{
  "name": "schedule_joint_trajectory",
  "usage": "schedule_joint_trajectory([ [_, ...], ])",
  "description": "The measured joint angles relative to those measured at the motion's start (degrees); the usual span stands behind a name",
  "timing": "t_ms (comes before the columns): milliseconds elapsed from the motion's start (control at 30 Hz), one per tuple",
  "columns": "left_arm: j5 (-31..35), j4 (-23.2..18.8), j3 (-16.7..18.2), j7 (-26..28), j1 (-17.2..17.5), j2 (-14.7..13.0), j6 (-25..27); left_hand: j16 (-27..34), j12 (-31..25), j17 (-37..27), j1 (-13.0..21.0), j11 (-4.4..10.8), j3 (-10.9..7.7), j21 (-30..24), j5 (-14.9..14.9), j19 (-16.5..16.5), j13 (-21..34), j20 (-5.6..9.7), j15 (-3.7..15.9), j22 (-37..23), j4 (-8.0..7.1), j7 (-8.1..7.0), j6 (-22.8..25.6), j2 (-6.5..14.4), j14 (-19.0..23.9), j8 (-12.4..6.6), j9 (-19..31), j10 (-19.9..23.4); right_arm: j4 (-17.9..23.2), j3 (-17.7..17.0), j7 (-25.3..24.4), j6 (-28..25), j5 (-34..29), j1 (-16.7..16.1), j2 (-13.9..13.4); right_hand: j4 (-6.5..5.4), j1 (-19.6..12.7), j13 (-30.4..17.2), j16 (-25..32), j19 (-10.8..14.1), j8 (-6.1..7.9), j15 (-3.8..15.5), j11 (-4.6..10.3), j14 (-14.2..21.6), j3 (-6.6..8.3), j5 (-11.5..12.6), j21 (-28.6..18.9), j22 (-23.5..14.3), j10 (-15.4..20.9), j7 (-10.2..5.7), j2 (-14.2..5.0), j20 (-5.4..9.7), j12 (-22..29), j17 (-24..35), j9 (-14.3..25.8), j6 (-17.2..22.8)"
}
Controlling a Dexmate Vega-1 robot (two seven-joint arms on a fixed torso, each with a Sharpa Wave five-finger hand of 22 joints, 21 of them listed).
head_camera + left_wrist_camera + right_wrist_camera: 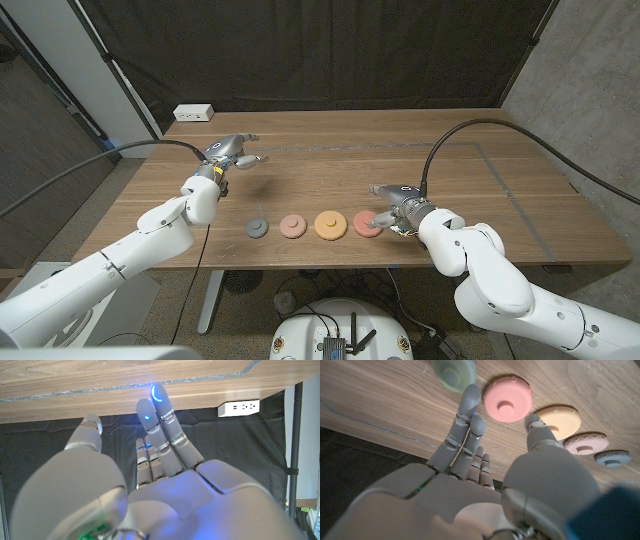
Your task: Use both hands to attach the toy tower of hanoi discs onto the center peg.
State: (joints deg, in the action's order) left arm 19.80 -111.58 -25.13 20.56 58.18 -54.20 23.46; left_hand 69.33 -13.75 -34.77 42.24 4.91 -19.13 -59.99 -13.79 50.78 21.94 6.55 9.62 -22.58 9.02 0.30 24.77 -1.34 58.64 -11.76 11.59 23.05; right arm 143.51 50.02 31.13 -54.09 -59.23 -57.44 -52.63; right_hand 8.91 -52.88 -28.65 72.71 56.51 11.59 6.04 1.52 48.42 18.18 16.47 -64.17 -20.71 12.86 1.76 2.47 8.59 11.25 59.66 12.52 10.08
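Wooden table (330,170) before black curtain (320,50), white power strip (194,113).

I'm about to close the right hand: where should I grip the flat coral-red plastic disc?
Probably by its rim, from above: the coral-red disc lies flat, with only a small raised hub. Pinch its near and far edges with the right hand, since the orange disc and green disc flank it.

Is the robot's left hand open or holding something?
Open. The left hand hovers above the table with fingers spread and nothing between them, well away from the discs.
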Motion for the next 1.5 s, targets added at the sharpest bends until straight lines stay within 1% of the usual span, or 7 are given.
schedule_joint_trajectory([
  [333,-0.39,-0.03,0.52,0.44,0.75,-0.04,-0.01,0.00,0.00,-0.01,0.00,-0.02,0.00,-0.02,0.00,-0.12,0.27,0.13,0.00,0.27,0.00,0.00,0.00,0.00,0.00,0.00,0.00,0.02,-1.86,-1.77,6.38,2.95,-5.78,-0.79,3.62,-0.14,0.00,0.24,0.00,-0.21,0.00,0.00,-0.49,0.00,-0.65,-0.50,-0.28,0.66,-0.49,-0.29,0.00,0.21,0.00,-0.62,0.00,-0.47],
  [500,-0.54,-0.15,0.70,0.64,1.01,-0.13,0.04,0.00,0.00,0.27,-0.22,-0.02,0.00,-0.41,0.00,-0.12,0.27,0.13,0.00,0.53,0.00,0.00,0.00,0.23,0.00,0.00,0.00,0.02,-2.88,-3.08,8.76,4.57,-7.82,-1.56,5.48,-0.22,0.00,0.25,-0.24,-0.61,0.29,-0.21,-0.60,-0.84,-1.05,-0.50,-0.68,0.99,-1.23,0.22,0.00,-0.20,0.00,-1.37,0.01,0.04],
  [667,-0.60,-0.34,0.80,0.72,1.18,-0.22,0.16,0.43,0.23,0.27,-0.22,-0.02,0.00,-0.41,0.00,-0.12,0.27,0.13,0.00,0.53,0.00,-0.09,0.09,0.22,0.00,0.00,0.00,0.02,-3.57,-4.14,10.97,6.18,-9.62,-2.18,6.84,-0.45,0.00,0.69,-0.68,-0.82,0.28,-0.30,-1.61,-0.93,-1.60,-0.50,-0.90,1.64,-2.24,-0.01,0.00,-0.41,-0.24,-2.38,0.01,0.27],
  [833,-0.61,-0.52,0.82,0.73,1.28,-0.26,0.36,0.45,0.23,0.27,-0.22,0.24,0.00,-0.62,0.00,-0.12,0.26,0.12,0.00,0.73,0.00,0.03,0.22,0.22,0.00,0.00,0.00,0.27,-4.43,-5.61,12.47,7.74,-10.91,-3.14,8.54,-0.21,0.00,1.26,-0.68,-0.82,0.28,-0.30,-1.59,-0.93,-1.84,-0.50,-1.11,2.22,-2.68,-0.53,0.00,-0.41,-0.24,-2.90,-0.15,-0.25],
  [1000,-0.62,-0.66,0.85,0.73,1.38,-0.28,0.44,0.45,0.23,0.27,-0.22,0.29,0.00,-0.83,0.00,-0.12,0.26,0.12,0.00,0.80,0.00,0.11,0.30,0.22,0.00,0.00,0.00,0.32,-4.70,-6.00,13.61,9.15,-11.91,-3.38,9.01,-0.33,0.00,1.50,-0.68,-0.82,0.12,-0.30,-1.61,-0.93,-1.96,-0.50,-1.32,2.60,-2.85,-0.31,0.00,-0.41,-0.24,-2.91,-0.29,-0.52],
  [1233,-0.77,-0.74,0.93,0.73,1.51,-0.31,0.75,0.45,0.23,0.27,-0.24,-0.01,0.00,-1.05,0.00,-0.33,0.54,-0.09,0.00,0.79,0.00,-0.18,0.59,0.24,0.00,0.00,0.00,0.61,-6.46,-7.82,15.22,10.95,-13.27,-4.32,11.63,-0.13,0.00,2.33,-0.68,-1.02,0.00,-0.30,-1.59,-0.93,-2.57,-0.50,-2.18,3.43,-2.83,-0.42,0.00,-0.20,-0.24,-3.70,-0.29,-1.20],
  [1500,-0.87,-0.77,0.96,0.73,1.58,-0.39,0.83,0.89,0.23,0.26,-0.45,-0.01,0.16,-1.26,0.00,-0.54,0.54,0.12,-0.32,1.06,0.16,-0.18,0.59,0.45,-0.31,0.00,0.00,0.61,-8.06,-8.58,16.85,12.44,-14.29,-4.43,13.34,0.03,0.00,2.64,-0.50,-1.43,0.00,-0.30,-0.91,-0.92,-2.87,-0.50,-2.84,3.97,-1.70,-0.19,0.00,-0.61,0.02,-4.10,-0.28,-0.97],
])
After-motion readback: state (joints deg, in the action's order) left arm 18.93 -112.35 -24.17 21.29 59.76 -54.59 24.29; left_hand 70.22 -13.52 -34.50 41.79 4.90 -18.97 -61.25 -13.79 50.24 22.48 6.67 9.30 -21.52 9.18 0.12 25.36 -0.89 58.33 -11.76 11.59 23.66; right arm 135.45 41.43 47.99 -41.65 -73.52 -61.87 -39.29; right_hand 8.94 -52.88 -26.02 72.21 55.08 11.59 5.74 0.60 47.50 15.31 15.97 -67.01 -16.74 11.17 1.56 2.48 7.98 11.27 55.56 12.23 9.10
